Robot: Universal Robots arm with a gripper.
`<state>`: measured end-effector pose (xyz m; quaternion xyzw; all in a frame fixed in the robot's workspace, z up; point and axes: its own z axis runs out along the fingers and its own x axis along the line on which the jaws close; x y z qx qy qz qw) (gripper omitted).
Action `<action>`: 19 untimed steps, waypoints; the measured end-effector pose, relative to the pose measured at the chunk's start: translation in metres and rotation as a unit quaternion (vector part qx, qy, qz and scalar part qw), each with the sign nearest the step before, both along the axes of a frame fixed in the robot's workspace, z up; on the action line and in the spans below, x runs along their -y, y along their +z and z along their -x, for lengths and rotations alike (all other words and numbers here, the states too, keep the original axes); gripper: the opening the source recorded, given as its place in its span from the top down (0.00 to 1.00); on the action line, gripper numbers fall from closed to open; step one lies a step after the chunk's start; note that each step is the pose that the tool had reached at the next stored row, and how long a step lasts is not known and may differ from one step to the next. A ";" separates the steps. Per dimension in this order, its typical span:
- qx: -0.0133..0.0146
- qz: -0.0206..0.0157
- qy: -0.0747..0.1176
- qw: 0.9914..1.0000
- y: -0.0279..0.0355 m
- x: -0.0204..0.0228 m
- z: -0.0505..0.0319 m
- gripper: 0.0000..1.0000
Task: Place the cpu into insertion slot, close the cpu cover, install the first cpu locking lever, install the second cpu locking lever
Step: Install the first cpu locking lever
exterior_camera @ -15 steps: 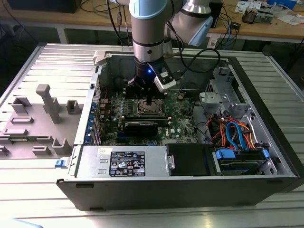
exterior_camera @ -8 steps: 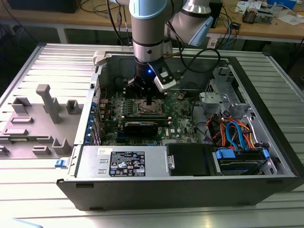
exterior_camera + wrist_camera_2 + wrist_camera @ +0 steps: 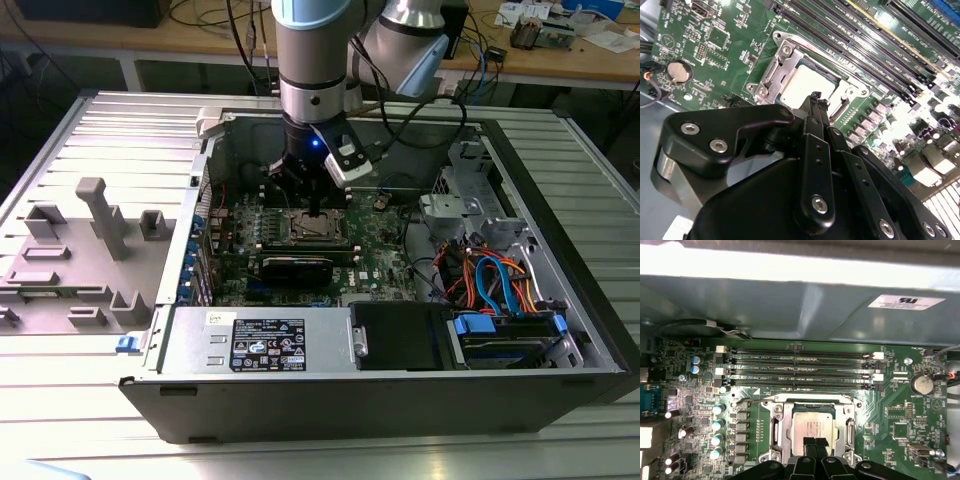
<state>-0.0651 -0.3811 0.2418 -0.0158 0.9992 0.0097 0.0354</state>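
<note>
The hand [image 3: 815,444] hangs straight down into the open computer case [image 3: 560,250]. Its two fingertips [image 3: 809,442] are pressed together, and I see nothing between them. In both wrist views they stand over the cpu [image 3: 812,424], at the edge farthest from the long memory slots [image 3: 800,371]; I cannot tell if they touch it. The cpu lies flat in the insertion slot [image 3: 327,231], directly below the hand, and not to one side. The cpu cover [image 3: 778,429] seems to be folded down, its silvery frame lying around the chip on all sides. I cannot make out how the locking levers stand. The green motherboard [image 3: 890,407] spreads around the slot, and the case stands on the ribbed metal bench [image 3: 60,430].
</note>
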 end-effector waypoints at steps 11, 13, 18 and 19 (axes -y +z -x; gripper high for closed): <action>-0.016 0.000 0.000 1.000 0.0147 0.0000 -0.0002 0.89; -0.018 0.000 0.000 1.000 0.0147 0.0000 -0.0002 0.89; -0.020 0.000 0.000 1.000 0.0190 0.0000 -0.0002 0.89; -0.021 0.000 0.000 1.000 0.0202 0.0000 -0.0002 0.89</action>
